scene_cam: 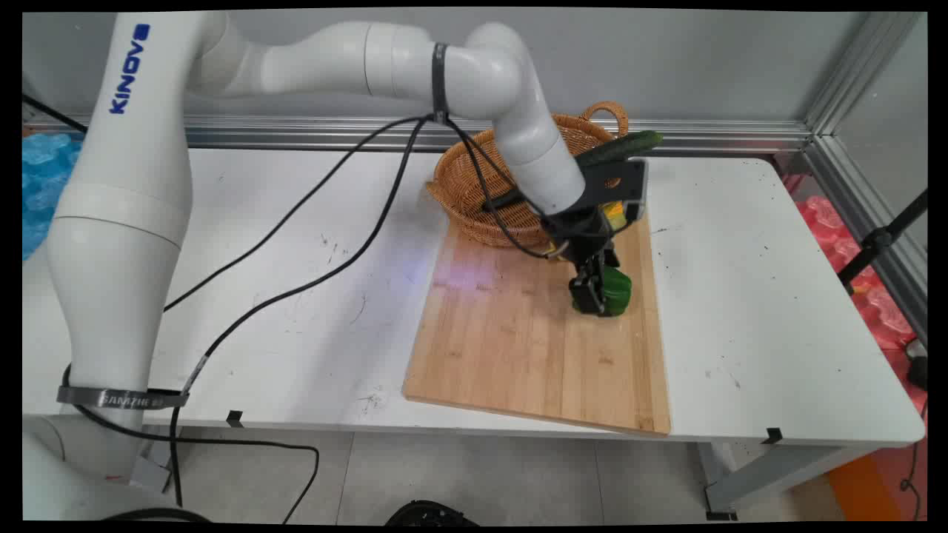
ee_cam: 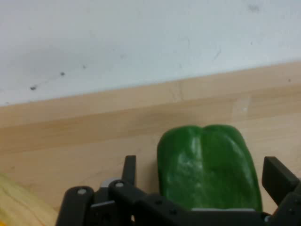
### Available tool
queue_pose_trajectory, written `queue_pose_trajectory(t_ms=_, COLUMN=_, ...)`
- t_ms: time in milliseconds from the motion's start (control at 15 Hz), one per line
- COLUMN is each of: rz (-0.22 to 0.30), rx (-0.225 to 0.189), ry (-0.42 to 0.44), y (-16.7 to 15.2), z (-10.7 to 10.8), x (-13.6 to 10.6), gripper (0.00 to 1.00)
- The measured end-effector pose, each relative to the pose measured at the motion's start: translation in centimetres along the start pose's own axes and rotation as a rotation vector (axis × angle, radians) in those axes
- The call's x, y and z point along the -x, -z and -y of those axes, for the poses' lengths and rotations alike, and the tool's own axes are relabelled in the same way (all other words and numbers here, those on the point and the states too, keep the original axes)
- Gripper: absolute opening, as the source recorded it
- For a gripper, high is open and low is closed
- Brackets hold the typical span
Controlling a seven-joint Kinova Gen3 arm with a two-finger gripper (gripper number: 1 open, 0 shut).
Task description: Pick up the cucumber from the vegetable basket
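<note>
The gripper [scene_cam: 597,294] was low over the wooden cutting board [scene_cam: 518,348], at abt 1 o'clock from the board's middle in the main view. Its fingers [ee_cam: 277,176] stood apart, one on each side of a green bell pepper [ee_cam: 209,167], w/ a small gap on both sides in the hand view; so the claw was released around the pepper, not clenched on it. The pepper lay on the board, near its right edge.

Behind the board, at 12 o'clock, stood a wicker basket [scene_cam: 459,185], touching or just overlapping the board's far edge. A cucumber [scene_cam: 622,146] leaned over the basket rim at 2 o'clock from the basket. Sth yellow [scene_cam: 613,215] showed just behind the wrist; I cannot tell what it was.

Possible trouble, as a judgement: the pepper's skin looked smooth and rounded, so if the fingers closed off-centre it could slip or roll out. Also the pepper was close to the board's edge, so a push could send it onto the table [scene_cam: 740,311]. The hanging black cables [scene_cam: 355,252] were near the basket and could catch on its rim.
</note>
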Motion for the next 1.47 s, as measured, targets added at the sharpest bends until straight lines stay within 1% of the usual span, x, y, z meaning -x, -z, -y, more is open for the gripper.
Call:
queue_pose_trajectory(t_ms=133, rz=-0.005, rx=-0.003, ry=0.009, y=1.1, z=0.0, x=-0.3, gripper=1.00)
queue_pose_trajectory(t_ms=400, rz=-0.005, rx=-0.015, ry=0.047, y=4.7, z=-0.4, x=-0.6, gripper=1.00)
queue_pose_trajectory(t_ms=600, rz=0.000, rx=-0.036, ry=0.097, y=8.4, z=-1.0, x=-0.4, gripper=1.00)
queue_pose_trajectory(t_ms=867, rz=0.013, rx=-0.066, ry=0.173, y=13.3, z=-2.0, x=0.7, gripper=1.00)
queue_pose_trajectory(t_ms=1067, rz=0.020, rx=-0.102, ry=0.244, y=17.0, z=-2.7, x=1.9, gripper=1.00)
queue_pose_trajectory(t_ms=1267, rz=0.021, rx=-0.162, ry=0.337, y=20.5, z=-3.0, x=3.5, gripper=1.00)
queue_pose_trajectory(t_ms=1467, rz=0.021, rx=-0.220, ry=0.418, y=23.1, z=-3.2, x=5.0, gripper=1.00)
